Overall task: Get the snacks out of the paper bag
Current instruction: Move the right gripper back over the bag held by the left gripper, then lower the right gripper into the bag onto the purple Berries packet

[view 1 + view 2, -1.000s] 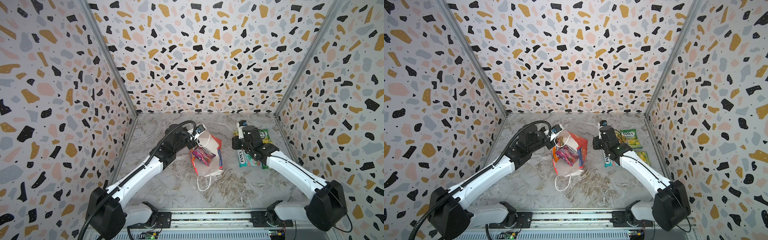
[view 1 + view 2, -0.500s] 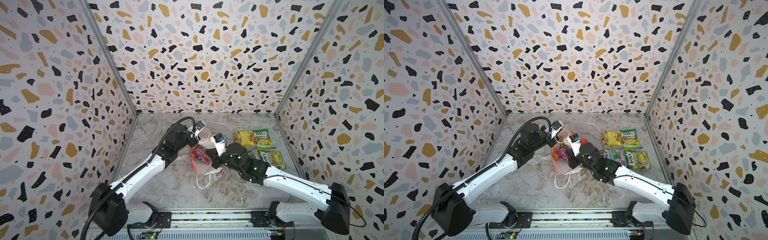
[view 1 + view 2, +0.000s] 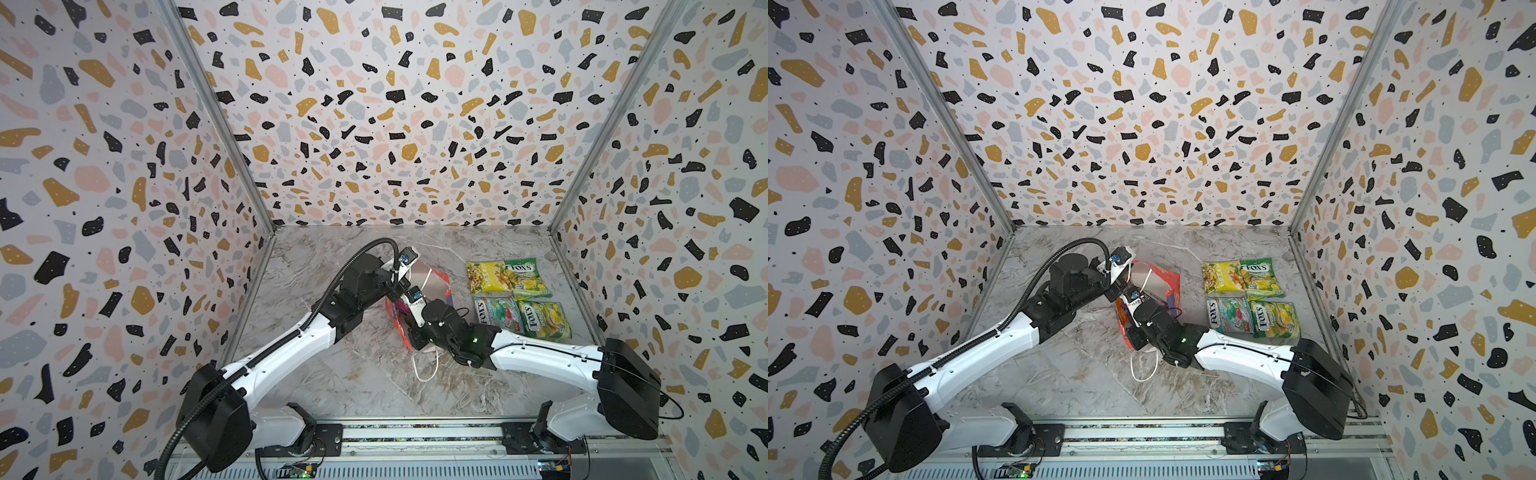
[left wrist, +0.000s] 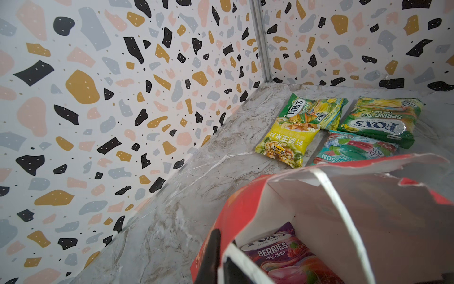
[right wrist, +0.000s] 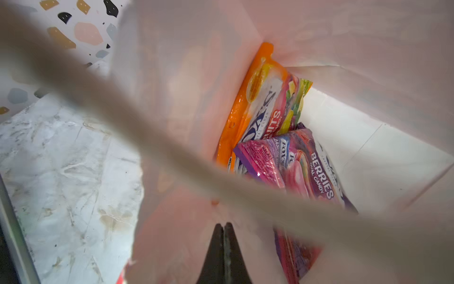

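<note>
– Red paper bag (image 3: 434, 279): what changed in the last second?
– The right gripper (image 5: 223, 236) left the set-down area. One second back it stood over the packets at the right of the table (image 3: 353, 374). Now its arm reaches across the middle and the claw sits in the bag's mouth. The left gripper (image 4: 221, 255) is unchanged: clenched on the bag's rim, one finger outside and one inside, holding the mouth open.
– Count?
– Four snacks are out, flat in a two-by-two block well apart from the bag: yellow packet (image 3: 486, 276), green packet (image 3: 525, 276), teal packet (image 3: 496, 313), yellow-green packet (image 3: 544, 318). Two are seen inside: purple berries packet (image 5: 312, 172) and orange packet (image 5: 258, 105). Judged: past halfway, next pick starting.
– Right claw state?
– Fingers pressed together, nothing between them.
– Targets relative to it?
– The purple berries packet lies deeper in the bag, just beyond the fingertips. The orange packet is farther in, against the bag's wall and partly covered by the purple one. No contact visible. The white cord handle (image 5: 172, 152) crosses, blurred, close to the wrist camera.
– Next move?
– Judgement: the claw must spread before it can take the purple packet, and the handle may snag.
</note>
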Controlling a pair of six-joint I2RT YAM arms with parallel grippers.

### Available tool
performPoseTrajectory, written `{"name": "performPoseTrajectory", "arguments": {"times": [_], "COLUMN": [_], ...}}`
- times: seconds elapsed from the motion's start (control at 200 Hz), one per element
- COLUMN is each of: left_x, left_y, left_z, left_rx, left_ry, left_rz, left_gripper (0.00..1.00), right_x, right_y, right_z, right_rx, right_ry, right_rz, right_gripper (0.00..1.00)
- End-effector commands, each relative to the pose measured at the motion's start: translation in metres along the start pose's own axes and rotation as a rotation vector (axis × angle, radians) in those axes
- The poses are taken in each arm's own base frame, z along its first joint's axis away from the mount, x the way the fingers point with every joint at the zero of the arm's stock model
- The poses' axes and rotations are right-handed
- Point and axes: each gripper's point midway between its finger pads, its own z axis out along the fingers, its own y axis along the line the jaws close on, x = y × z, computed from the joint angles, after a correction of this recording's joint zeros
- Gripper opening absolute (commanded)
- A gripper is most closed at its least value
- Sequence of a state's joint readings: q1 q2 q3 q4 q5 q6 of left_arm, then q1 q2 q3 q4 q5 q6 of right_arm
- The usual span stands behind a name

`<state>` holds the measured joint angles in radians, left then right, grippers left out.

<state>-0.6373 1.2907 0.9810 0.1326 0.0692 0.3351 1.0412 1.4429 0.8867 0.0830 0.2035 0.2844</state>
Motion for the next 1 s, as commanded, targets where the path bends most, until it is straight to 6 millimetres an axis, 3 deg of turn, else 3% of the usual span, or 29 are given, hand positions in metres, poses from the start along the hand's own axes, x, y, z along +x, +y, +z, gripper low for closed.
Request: {"name": "performPoseTrajectory", "arguments": {"times": [0.0, 0.185, 0.33, 0.491, 0.786, 0.996], "left_x": [-0.023, -0.021, -0.020, -0.023, -0.025, -0.025], "left_y": [0.015, 0.016, 0.017, 0.018, 0.016, 0.016], "left_z": [-0.010, -0.007, -0.004, -0.006, -0.009, -0.010], "left_rx": [-0.079, -0.090, -0.087, -0.093, -0.078, -0.077], "left_ry": [-0.086, -0.080, -0.060, -0.065, -0.077, -0.075], "left_rz": [-0.010, -0.005, -0.004, -0.003, 0.000, 0.003], "left_gripper": [0.00, 0.00, 0.00, 0.00, 0.00, 0.00], "right_x": [-0.038, -0.069, -0.055, -0.031, -0.015, -0.010], "right_y": [-0.005, 0.006, 0.028, 0.039, 0.009, -0.010], "right_z": [-0.026, -0.071, -0.081, -0.071, -0.023, -0.012], "right_rx": [0.022, -0.076, -0.191, -0.214, -0.082, -0.055], "right_ry": [-0.140, -0.305, -0.348, -0.318, -0.160, -0.123], "right_rz": [-0.009, -0.059, -0.183, -0.331, -0.360, -0.319], "right_gripper": [0.00, 0.00, 0.00, 0.00, 0.00, 0.00]}}
